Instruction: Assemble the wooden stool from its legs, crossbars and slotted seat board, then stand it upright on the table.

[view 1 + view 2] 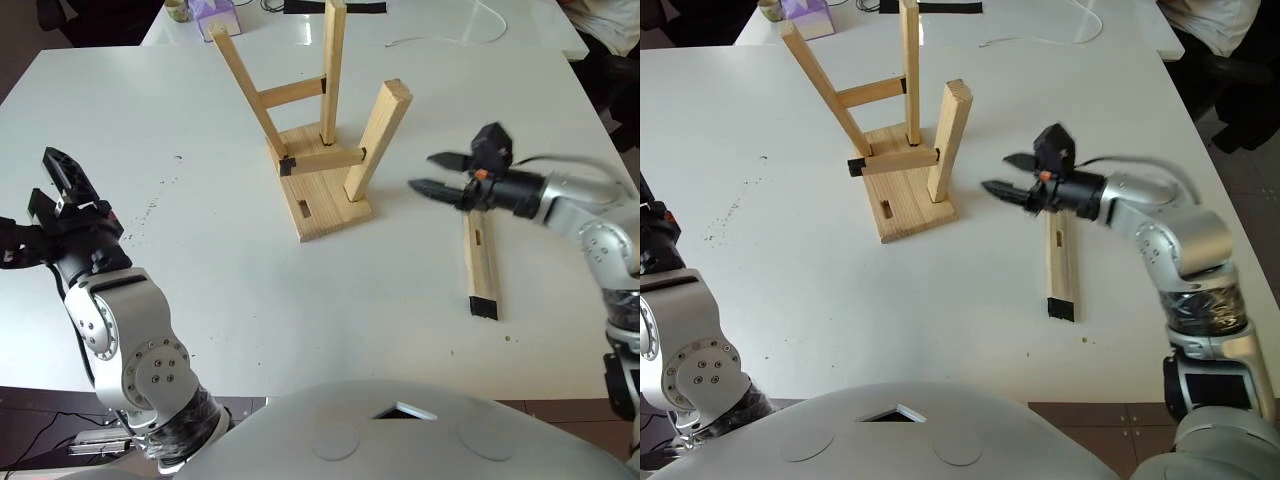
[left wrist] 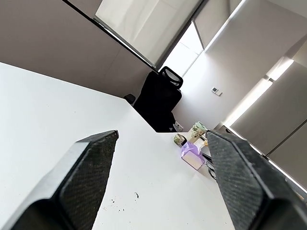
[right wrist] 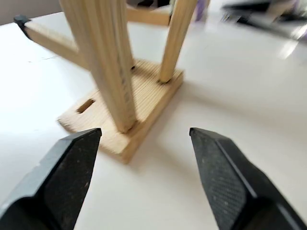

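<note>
The slotted seat board (image 1: 322, 222), a flat rectangle of pale, fine-grained wood, lies on the smooth white worktop (image 1: 200, 270) towards the far middle. Three square-section legs (image 1: 378, 140) stand up out of it, two leaning and one close to vertical. They are tied by two thin crossbars (image 1: 325, 160), the lower one with a black tip at its left end. One narrow slot (image 1: 303, 208) near the board's near-left corner is open (no leg in it).

A fourth leg (image 1: 482, 265) lies flat to the right, well apart from the board. It has a slot cut in its upper face and a black cap on its near end.

The right tool (image 1: 996, 172) hovers over that leg's far end, its tapered black fingers spread wide and empty, pointing at the stool. The left tool (image 2: 162, 134) is raised at the near left, its ribbed pads wide apart, gripping nothing.
</note>
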Robot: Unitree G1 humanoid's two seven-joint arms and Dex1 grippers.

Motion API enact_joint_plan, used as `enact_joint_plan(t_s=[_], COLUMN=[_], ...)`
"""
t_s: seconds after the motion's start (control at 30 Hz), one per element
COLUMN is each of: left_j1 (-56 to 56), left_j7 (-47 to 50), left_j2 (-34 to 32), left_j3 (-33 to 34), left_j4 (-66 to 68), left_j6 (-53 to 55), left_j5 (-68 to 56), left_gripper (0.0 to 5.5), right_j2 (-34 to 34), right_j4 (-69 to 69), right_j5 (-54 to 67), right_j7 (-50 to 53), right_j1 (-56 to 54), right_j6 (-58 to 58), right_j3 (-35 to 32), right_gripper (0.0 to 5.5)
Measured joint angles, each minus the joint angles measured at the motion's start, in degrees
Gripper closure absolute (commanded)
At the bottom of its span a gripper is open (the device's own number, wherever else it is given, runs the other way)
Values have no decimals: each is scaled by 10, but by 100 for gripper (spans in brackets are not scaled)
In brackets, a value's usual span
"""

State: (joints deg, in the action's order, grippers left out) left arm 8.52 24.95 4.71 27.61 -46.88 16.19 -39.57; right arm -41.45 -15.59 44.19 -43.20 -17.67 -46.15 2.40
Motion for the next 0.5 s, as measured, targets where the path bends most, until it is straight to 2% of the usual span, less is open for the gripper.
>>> enact_joint_plan(t_s=[0.1, 0.17, 0.27, 0.37, 0.5], left_j1=[-11, -16, -16, -9, 12], left_j7=[-1, -2, -4, -3, 1], left_j2=[-5, -10, -20, -20, -11], left_j3=[1, 1, 0, -9, -27], left_j4=[11, 22, 26, 24, 12], left_j6=[-9, -9, -7, -6, -5], left_j5=[-2, -7, -13, -13, -10], left_gripper=[211, 211, 211, 211, 211], right_j2=[2, 0, -38, -60, 1], right_j4=[-7, -5, 11, 39, -18], right_j5=[86, 103, 17, -120, -152], right_j7=[-27, -27, -10, 69, 187], right_j1=[-54, -73, -67, 4, 100], right_j6=[-35, -46, -43, -28, -56], right_j3=[-68, -87, -47, 14, -19], right_gripper=[212, 212, 212, 212, 212])
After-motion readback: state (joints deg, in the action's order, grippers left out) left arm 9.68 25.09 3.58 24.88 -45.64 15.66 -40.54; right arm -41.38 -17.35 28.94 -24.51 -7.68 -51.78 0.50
